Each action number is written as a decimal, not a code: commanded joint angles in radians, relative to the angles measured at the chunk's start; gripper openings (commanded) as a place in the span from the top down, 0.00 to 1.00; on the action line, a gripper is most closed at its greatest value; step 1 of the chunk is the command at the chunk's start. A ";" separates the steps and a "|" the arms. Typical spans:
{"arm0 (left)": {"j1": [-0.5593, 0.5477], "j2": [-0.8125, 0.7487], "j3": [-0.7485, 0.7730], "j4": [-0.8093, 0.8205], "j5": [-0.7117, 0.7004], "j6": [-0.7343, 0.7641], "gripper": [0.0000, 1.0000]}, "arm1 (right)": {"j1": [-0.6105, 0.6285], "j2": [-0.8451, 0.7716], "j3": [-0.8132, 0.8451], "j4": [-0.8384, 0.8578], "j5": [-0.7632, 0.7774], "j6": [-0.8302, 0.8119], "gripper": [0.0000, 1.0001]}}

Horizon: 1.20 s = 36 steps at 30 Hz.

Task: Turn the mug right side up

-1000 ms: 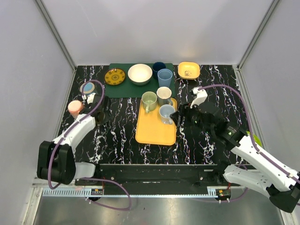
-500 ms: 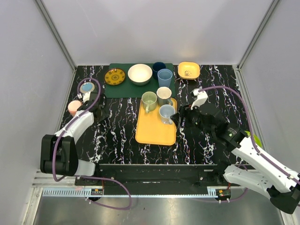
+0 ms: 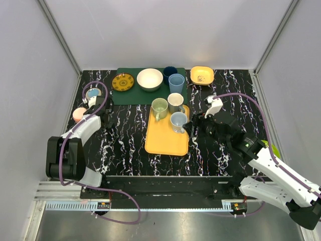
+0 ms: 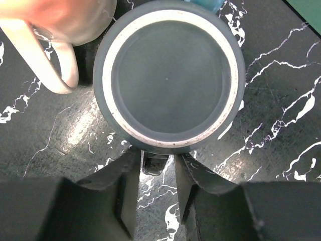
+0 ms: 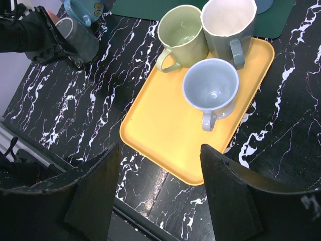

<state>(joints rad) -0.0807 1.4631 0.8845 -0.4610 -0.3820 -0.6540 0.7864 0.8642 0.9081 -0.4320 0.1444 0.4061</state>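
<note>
A dark grey mug (image 4: 170, 75) stands upside down at the table's left, its ringed base facing up. It also shows in the right wrist view (image 5: 80, 40). My left gripper (image 4: 158, 160) reaches down over it, its two fingers close on either side of the mug's handle (image 4: 153, 165). The fingertips are hidden under the mug's edge. In the top view the left gripper (image 3: 98, 111) is near the left wall. My right gripper (image 5: 159, 146) is wide open and empty, above the right edge of the yellow tray (image 5: 165, 130). It also shows in the top view (image 3: 189, 125).
A pink mug (image 4: 60, 15) stands just left of the grey one, and a teal mug (image 3: 93, 94) just behind. The yellow tray (image 3: 165, 140) holds three upright mugs. A green mat (image 3: 130, 95) at the back carries a plate, a white bowl and blue cups. A yellow bowl (image 3: 201, 75) sits back right.
My left gripper has moved left and farther back, toward the pink and teal mugs. The right arm has hardly moved.
</note>
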 commanded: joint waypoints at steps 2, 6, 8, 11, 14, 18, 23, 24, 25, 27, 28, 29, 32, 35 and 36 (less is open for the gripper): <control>0.018 0.006 0.042 0.041 -0.024 0.010 0.73 | 0.007 -0.014 -0.011 0.027 -0.002 -0.007 0.30; 0.018 -0.009 0.036 0.039 -0.024 0.011 0.97 | 0.007 -0.021 -0.014 0.029 -0.005 -0.004 0.30; 0.018 -0.024 0.034 0.041 -0.024 0.011 1.00 | 0.007 -0.022 -0.017 0.029 -0.005 -0.003 0.30; 0.018 -0.061 0.027 0.036 -0.008 0.007 1.00 | 0.007 -0.024 -0.017 0.027 -0.014 0.000 0.30; 0.018 -0.140 0.018 0.018 0.053 -0.006 1.00 | 0.007 -0.033 -0.017 0.027 -0.029 0.005 0.30; -0.051 -0.295 0.004 -0.011 0.138 -0.044 1.00 | 0.007 -0.033 -0.020 0.050 -0.094 0.017 0.30; -0.212 -0.469 0.030 -0.004 0.204 -0.117 1.00 | 0.007 0.010 -0.018 0.111 -0.247 0.083 0.30; -0.267 -0.487 0.028 0.016 0.222 -0.139 1.00 | 0.007 0.016 -0.021 0.128 -0.267 0.117 0.30; -0.295 -0.530 0.019 0.056 0.247 -0.150 1.00 | 0.007 0.015 -0.029 0.181 -0.310 0.134 0.29; -0.379 -0.582 -0.036 0.215 0.307 -0.203 1.00 | 0.007 0.004 -0.070 0.263 -0.362 0.207 0.28; -0.398 -0.628 -0.063 0.288 0.340 -0.222 1.00 | 0.007 -0.001 -0.086 0.362 -0.412 0.238 0.28; -0.416 -0.647 -0.108 0.421 0.376 -0.245 1.00 | 0.007 -0.007 -0.125 0.418 -0.430 0.272 0.28; -0.482 -0.693 -0.160 0.650 0.451 -0.309 1.00 | 0.007 -0.033 -0.187 0.626 -0.480 0.410 0.28; -0.528 -0.711 -0.182 0.805 0.472 -0.351 1.00 | 0.007 -0.018 -0.161 0.687 -0.557 0.428 0.25; -0.545 -0.711 -0.185 0.832 0.477 -0.375 1.00 | 0.007 0.008 -0.155 0.699 -0.578 0.438 0.24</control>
<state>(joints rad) -0.5869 0.7879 0.6987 -0.0689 0.0109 -0.9253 0.7872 0.8574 0.7208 0.0227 -0.2878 0.7372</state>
